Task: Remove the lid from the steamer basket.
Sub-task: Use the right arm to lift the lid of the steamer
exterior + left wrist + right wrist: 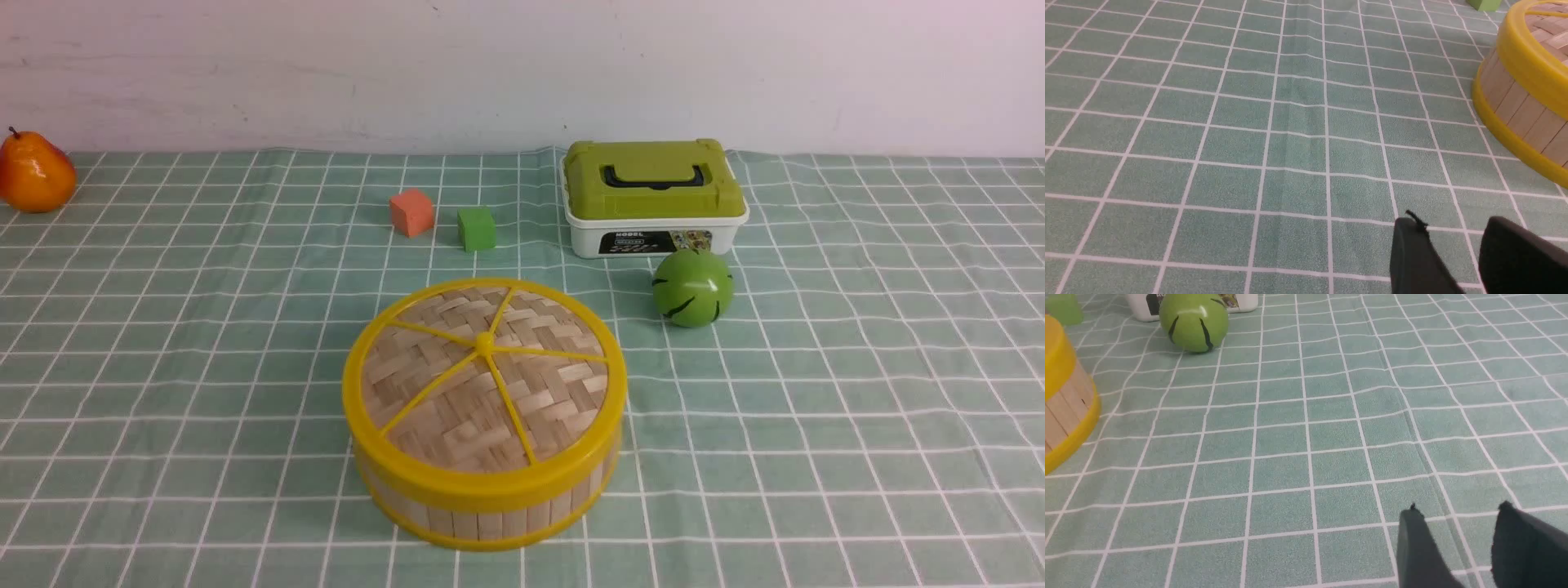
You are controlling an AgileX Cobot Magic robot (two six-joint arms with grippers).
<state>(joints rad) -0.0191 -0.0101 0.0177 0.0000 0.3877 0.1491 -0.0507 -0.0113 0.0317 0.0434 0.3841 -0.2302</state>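
The lid (482, 371), woven pale bamboo with a yellow rim, yellow spokes and a centre knob, sits on the steamer basket (490, 510) in the near middle of the table. The basket's slatted wall and yellow rims also show in the left wrist view (1519, 102) and the right wrist view (1065, 412). Neither arm shows in the front view. My left gripper (1453, 224) is open and empty over bare cloth, apart from the basket. My right gripper (1457, 508) is open and empty over bare cloth on the basket's other side.
A white box with a green lid (653, 196) stands behind the basket, with a green ball (692, 287) in front of it. An orange cube (411, 211) and a green cube (476, 228) lie further back. An orange pear (34, 173) is at the far left.
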